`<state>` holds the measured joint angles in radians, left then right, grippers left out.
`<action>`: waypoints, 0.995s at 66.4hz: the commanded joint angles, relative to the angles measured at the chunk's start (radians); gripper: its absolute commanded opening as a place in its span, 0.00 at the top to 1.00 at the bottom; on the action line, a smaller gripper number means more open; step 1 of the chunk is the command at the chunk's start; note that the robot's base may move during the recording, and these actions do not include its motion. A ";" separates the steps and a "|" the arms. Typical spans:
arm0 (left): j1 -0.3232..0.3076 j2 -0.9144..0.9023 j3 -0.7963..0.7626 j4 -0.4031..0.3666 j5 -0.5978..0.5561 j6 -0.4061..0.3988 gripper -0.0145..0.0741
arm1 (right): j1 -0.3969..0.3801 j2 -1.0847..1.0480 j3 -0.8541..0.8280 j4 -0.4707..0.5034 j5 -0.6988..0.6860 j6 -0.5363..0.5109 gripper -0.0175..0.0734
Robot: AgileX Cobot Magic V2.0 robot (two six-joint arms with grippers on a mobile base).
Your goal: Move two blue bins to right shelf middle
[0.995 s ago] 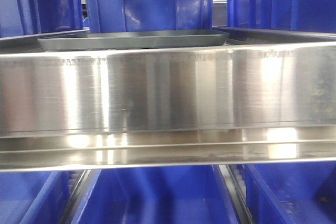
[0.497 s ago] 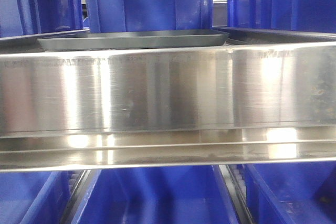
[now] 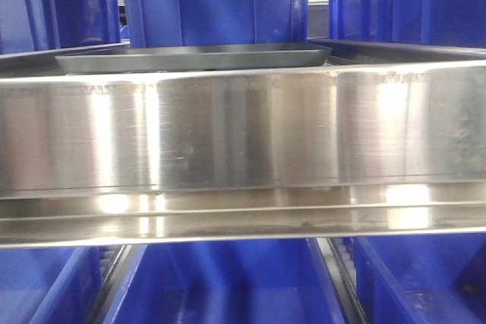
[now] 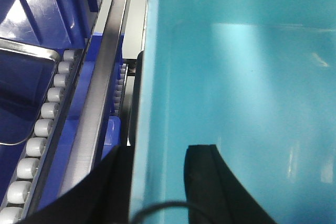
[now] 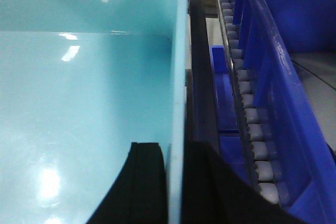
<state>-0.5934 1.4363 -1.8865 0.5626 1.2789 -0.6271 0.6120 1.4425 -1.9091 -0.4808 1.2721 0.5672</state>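
Nothing here can actually be read: no label, brand, number or sign shows clearly in any view. The only candidate is a run of faint, smudged marks along the upper edge of the steel shelf rail (image 3: 395, 79), and they are too blurred to tell whether they are lettering at all
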 commanded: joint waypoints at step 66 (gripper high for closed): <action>-0.009 -0.024 -0.016 0.033 -0.058 0.025 0.96 | -0.001 -0.011 -0.017 -0.071 -0.051 -0.008 0.99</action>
<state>-0.5934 1.4363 -1.8881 0.5687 1.2735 -0.6271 0.6136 1.4425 -1.9095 -0.4846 1.2721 0.5672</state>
